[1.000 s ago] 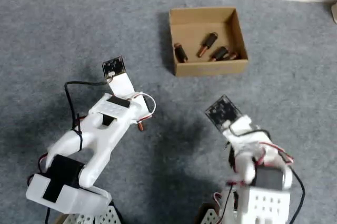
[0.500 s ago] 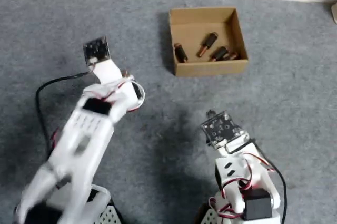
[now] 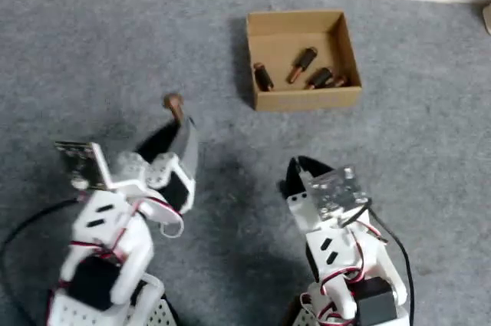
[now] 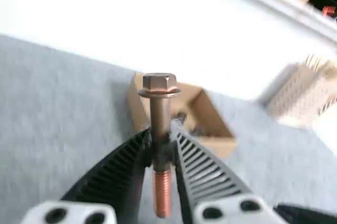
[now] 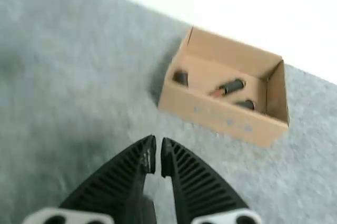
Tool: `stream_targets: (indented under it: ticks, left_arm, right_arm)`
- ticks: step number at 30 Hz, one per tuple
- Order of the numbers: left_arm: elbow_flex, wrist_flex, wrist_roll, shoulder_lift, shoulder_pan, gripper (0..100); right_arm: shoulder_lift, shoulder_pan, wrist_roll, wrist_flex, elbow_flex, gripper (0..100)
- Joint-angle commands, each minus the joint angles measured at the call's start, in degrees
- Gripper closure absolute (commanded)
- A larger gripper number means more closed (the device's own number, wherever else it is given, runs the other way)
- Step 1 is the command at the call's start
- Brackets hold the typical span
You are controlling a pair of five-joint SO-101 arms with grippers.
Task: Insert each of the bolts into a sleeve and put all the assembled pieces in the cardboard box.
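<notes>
My left gripper (image 4: pixel 160 133) is shut on a copper bolt (image 4: pixel 159 109), clamped on its shank with the hex head up and the threaded end below the fingers. In the high view that bolt (image 3: pixel 173 103) sticks out of the left gripper (image 3: pixel 181 125) over the carpet, left of the cardboard box (image 3: pixel 307 99). The box holds several assembled pieces (image 3: pixel 302 64), also seen in the right wrist view as dark pieces (image 5: pixel 229 86). My right gripper (image 5: pixel 158 154) is shut with nothing in it, pointing toward the box (image 5: pixel 210 113). It sits at the lower middle right (image 3: pixel 294 169).
Grey carpet covers the table around both arms. A white wall runs behind the box. A pale perforated object (image 4: pixel 308 95) stands beyond the box (image 4: pixel 224 142) in the left wrist view.
The left arm has risen and tipped up, raising the bolt so its head points away from the base. The right arm has moved toward the box and now points forward.
</notes>
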Motion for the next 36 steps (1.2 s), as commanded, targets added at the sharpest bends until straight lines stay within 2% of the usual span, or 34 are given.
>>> stream_targets:
  ticks: [1,3,5,8,13,16,19,23,30,36]
  left_arm:
    - [14.64,-4.75,2.37,-4.62,3.03,100]
    - [15.6,-9.49,1.32,-3.38,2.95,100]
    - [15.6,-10.64,1.41,-0.84,2.95,100]
    - [13.05,-10.73,1.41,5.41,2.59,99]
    - [6.46,-10.81,5.8,19.82,-3.47,99]
    - [3.38,-10.81,7.03,27.03,-6.73,99]
    - [1.54,-10.81,7.03,31.96,-7.34,99]
    - [0.66,-11.43,7.03,35.21,-7.34,99]
    - [4.79,-21.1,7.12,37.32,-7.34,99]
    - [4.79,-21.54,7.12,38.02,-7.34,99]
  right_arm:
    - [1.36,1.27,7.91,1.8,7.52,99.3]
    - [3.12,1.54,10.55,1.89,12.26,99.3]
    - [6.29,1.63,10.55,2.15,14.81,99.2]
    - [13.41,1.45,10.55,1.71,12.79,97.8]
    - [27.38,1.36,10.37,-1.89,5.93,87.0]
    - [34.42,1.36,9.76,-4.18,1.89,86.6]
    - [40.48,1.19,5.27,-6.02,-3.21,86.1]
    - [50.07,-1.45,1.49,-5.85,-9.89,86.0]
    - [67.65,-6.29,-1.14,-6.2,-17.54,86.0]
    - [78.29,-6.29,-1.23,-6.37,-21.67,86.0]
